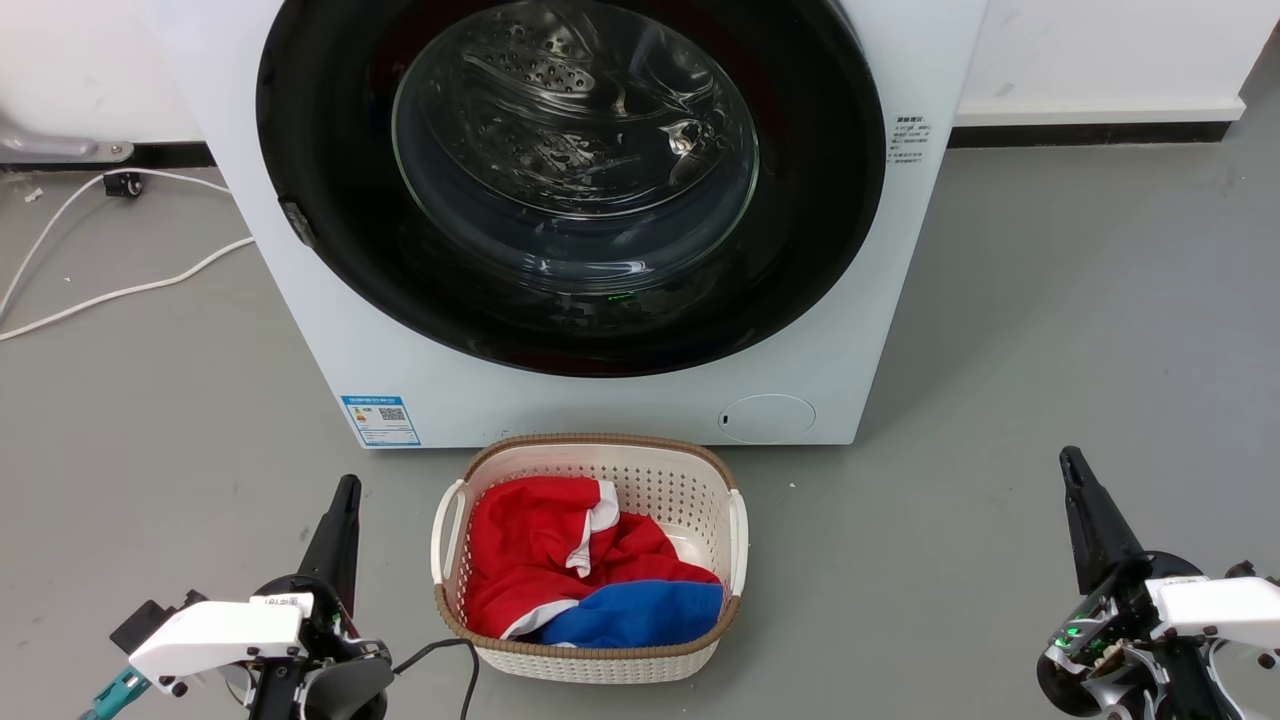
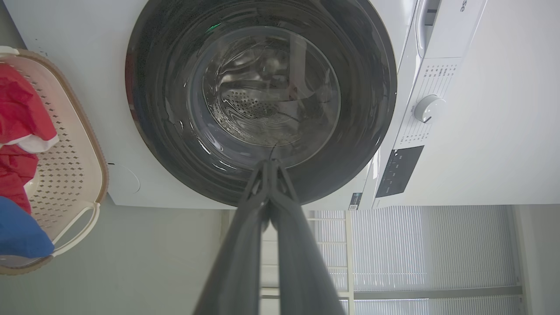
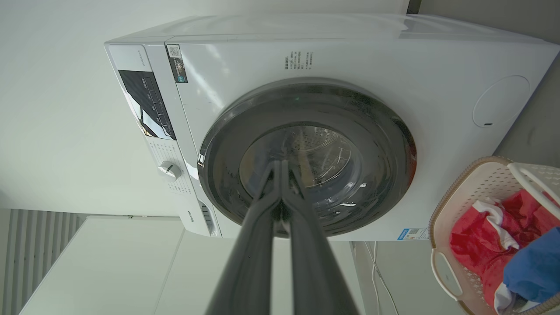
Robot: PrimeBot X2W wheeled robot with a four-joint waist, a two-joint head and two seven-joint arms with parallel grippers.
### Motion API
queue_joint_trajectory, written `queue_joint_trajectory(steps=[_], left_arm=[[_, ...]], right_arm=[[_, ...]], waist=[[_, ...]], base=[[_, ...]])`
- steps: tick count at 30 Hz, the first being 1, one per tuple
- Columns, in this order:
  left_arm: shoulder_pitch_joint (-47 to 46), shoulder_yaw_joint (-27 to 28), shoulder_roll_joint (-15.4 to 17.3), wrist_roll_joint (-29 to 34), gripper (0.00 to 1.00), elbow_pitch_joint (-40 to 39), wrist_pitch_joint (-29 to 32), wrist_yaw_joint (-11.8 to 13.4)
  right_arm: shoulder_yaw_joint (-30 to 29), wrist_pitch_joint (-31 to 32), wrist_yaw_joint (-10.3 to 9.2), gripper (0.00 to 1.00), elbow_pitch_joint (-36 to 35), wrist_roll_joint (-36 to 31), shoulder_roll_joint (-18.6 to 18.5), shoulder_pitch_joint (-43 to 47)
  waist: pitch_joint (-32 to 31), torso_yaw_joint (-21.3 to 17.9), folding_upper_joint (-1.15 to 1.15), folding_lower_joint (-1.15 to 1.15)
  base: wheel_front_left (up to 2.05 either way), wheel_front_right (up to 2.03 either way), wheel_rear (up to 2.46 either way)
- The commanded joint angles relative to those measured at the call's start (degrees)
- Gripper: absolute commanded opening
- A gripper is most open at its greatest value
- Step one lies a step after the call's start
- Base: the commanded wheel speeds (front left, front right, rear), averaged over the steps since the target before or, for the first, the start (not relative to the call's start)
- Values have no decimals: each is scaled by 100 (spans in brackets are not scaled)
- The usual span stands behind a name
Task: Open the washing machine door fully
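Two white cables (image 1: pixel 110 290) trail over the grey floor (image 1: pixel 1050 330) at the far left, near the wall. Left gripper (image 1: pixel 347 490): low in the head view, left of the basket, pointing toward the machine and well apart from it; jaws pressed together at the tips, holding nothing, as the left wrist view also shows. Blue sticker (image 1: pixel 380 420): low on the left corner of the machine's front. Washing machine (image 1: pixel 600 405): white, box-shaped, standing on the floor against the wall, filling the upper middle of the head view. Door (image 1: pixel 330 200): round, glossy black, nearly as wide as the machine, lying shut and flat against its front; a clear bulging window (image 1: pixel 575 130) at its centre, with the perforated steel drum visible through the glass. Basket (image 1: pixel 600 440): cream, brown-rimmed, on the floor just in front of the machine, between the two grippers. Contents: a red cloth (image 1: pixel 530 540) with white trim, and a blue cloth (image 1: pixel 640 612) at the near edge. Round cap (image 1: pixel 768 418): low on the right of the machine's front, white. Right gripper (image 1: pixel 1072 462): low at the right, well apart from basket and machine, pointing toward the machine; jaws closed tip to tip, empty.
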Motion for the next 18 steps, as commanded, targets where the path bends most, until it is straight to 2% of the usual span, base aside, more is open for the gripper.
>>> queue_joint_trajectory(steps=[1,18], left_arm=[[-44,12,-4,-8,0,3,13,-14],[-44,12,-4,-8,0,3,13,-14]], right_arm=[[-11,20,0,0,7,-19,20,-69],[-21,24,0,0,8,-29,28,-70]], waist=[[0,0,0,0],[0,0,0,0]], base=[[0,0,0],[0,0,0]])
